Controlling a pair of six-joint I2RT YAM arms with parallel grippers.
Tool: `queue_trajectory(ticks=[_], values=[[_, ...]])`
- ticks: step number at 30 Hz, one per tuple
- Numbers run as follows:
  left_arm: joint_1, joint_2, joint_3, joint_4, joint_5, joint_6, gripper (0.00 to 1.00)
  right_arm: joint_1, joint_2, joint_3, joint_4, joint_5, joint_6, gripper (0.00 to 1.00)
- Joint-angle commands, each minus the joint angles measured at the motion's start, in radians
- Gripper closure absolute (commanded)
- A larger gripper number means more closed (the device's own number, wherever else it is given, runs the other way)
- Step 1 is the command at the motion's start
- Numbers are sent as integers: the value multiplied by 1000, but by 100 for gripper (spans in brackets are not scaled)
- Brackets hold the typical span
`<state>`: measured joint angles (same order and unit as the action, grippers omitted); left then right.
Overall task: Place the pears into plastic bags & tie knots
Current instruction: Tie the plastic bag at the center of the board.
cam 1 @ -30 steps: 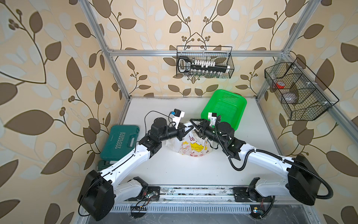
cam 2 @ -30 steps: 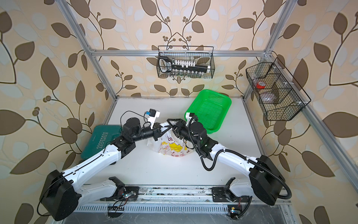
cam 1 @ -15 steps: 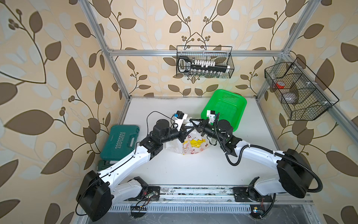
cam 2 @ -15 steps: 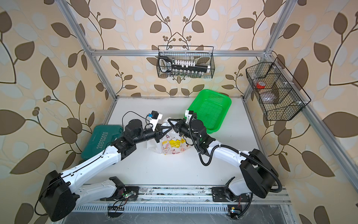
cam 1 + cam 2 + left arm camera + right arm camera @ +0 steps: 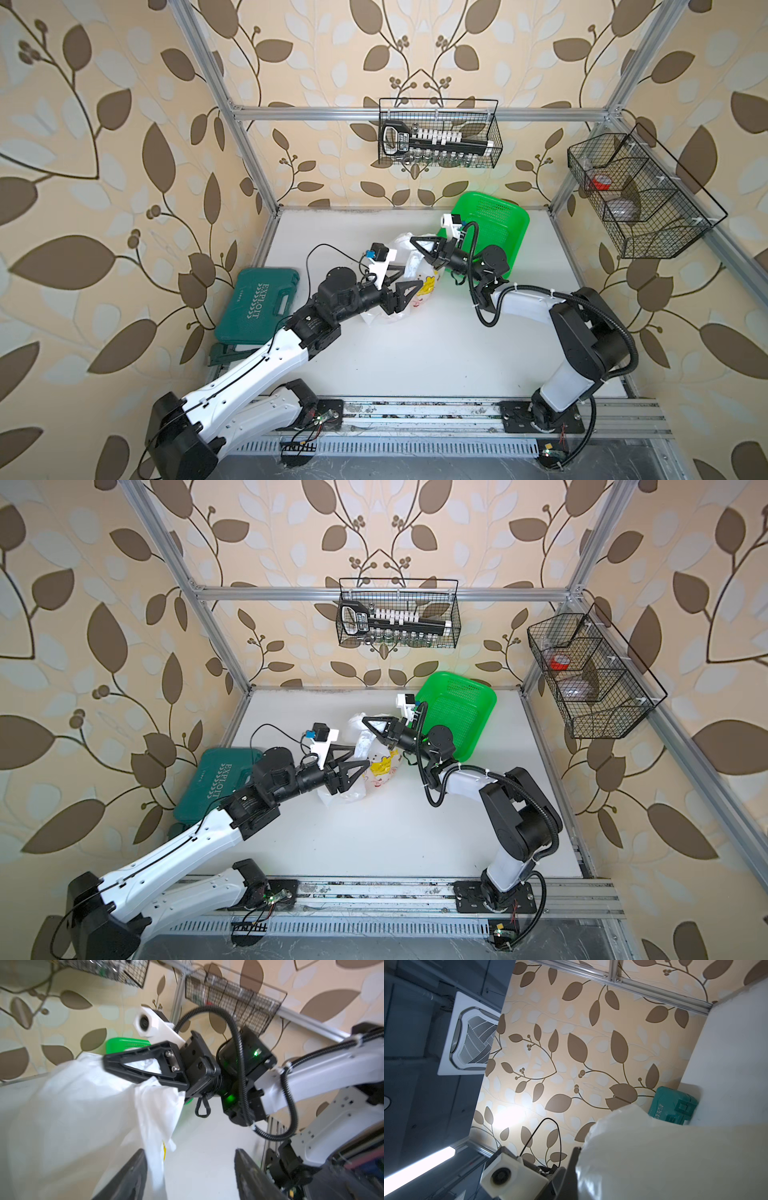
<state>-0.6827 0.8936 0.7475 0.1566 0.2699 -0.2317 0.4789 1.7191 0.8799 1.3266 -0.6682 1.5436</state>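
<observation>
White tabletop, bag (image 5: 409, 286) pinched in closed right hand (image 5: 417, 245), left hand (image 5: 409, 279) open beside it.

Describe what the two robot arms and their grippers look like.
Both arms have white shells with black joints and bases. The left gripper and right gripper carry black triangular open-frame fingers plus a white wrist camera mount. Black corrugated cable runs along the right arm.

One white plastic bag (image 5: 409, 286) with a yellow print, one green basket (image 5: 498, 224), and one teal tool case (image 5: 259, 303) sit on one white table (image 5: 415, 357). Two robot arms reach in, and two black wire baskets (image 5: 438, 137) hang on the walls.
</observation>
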Motion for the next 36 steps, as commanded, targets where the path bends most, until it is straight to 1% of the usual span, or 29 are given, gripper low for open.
queue_trajectory(ticks=[1, 2, 3, 5, 7, 9, 11, 14, 16, 17, 18, 20, 21, 22, 23, 25, 27, 28, 29, 31, 33, 34, 36], values=[[-5, -94, -8, -10, -249, -46, 26, -31, 52, 35, 289, -129, 101, 100], [-1, -102, -8, -32, -308, -54, 25, -34, 57, 41, 289, -151, 98, 100], [4, -99, -12, -38, -342, -62, 24, -34, 54, 42, 288, -178, 82, 100], [17, -62, -12, -49, -344, -69, 23, -33, 44, 42, 278, -217, 58, 100], [25, -7, -7, -48, -306, -78, 24, -33, 32, 35, 247, -241, 23, 100], [26, 48, -34, 19, -229, -92, 23, -33, 18, 23, 194, -255, -26, 100], [25, 103, -55, 64, -177, -118, 24, -33, 10, 16, 157, -263, -61, 100], [24, 175, -106, 176, -88, -158, 23, -37, 14, 3, 149, -267, -76, 100], [23, 209, -139, 238, -27, -187, 28, -42, 18, -8, 158, -256, -75, 100], [23, 224, -163, 277, -3, -206, 34, -43, 20, -11, 167, -257, -71, 100], [23, 240, -185, 318, 17, -224, 42, -43, 23, -12, 174, -262, -71, 100], [23, 276, -203, 373, 59, -245, 65, -43, 28, -18, 186, -268, -69, 100], [21, 296, -198, 371, 77, -245, 81, -43, 32, -20, 191, -271, -69, 100], [17, 316, -192, 368, 91, -245, 93, -42, 36, -21, 197, -275, -67, 100], [14, 333, -194, 376, 103, -245, 100, -42, 40, -22, 203, -277, -67, 100], [7, 364, -189, 379, 116, -248, 100, -42, 46, -24, 231, -286, -59, 100], [7, 356, -188, 369, 121, -244, 100, -44, 45, -26, 232, -298, -67, 100], [6, 329, -189, 350, 94, -237, 100, -50, 40, -34, 218, -301, -79, 100], [6, 292, -191, 326, 59, -228, 96, -55, 33, -44, 200, -302, -93, 100], [8, 193, -187, 248, -54, -198, 61, -69, 16, -68, 162, -313, -128, 100], [9, 94, -183, 178, -162, -159, 44, -78, 2, -85, 150, -326, -145, 100], [11, 49, -180, 150, -204, -135, 38, -82, -5, -92, 140, -334, -155, 100], [20, -2, -165, 111, -252, -96, 31, -85, -23, -102, 113, -347, -187, 100]])
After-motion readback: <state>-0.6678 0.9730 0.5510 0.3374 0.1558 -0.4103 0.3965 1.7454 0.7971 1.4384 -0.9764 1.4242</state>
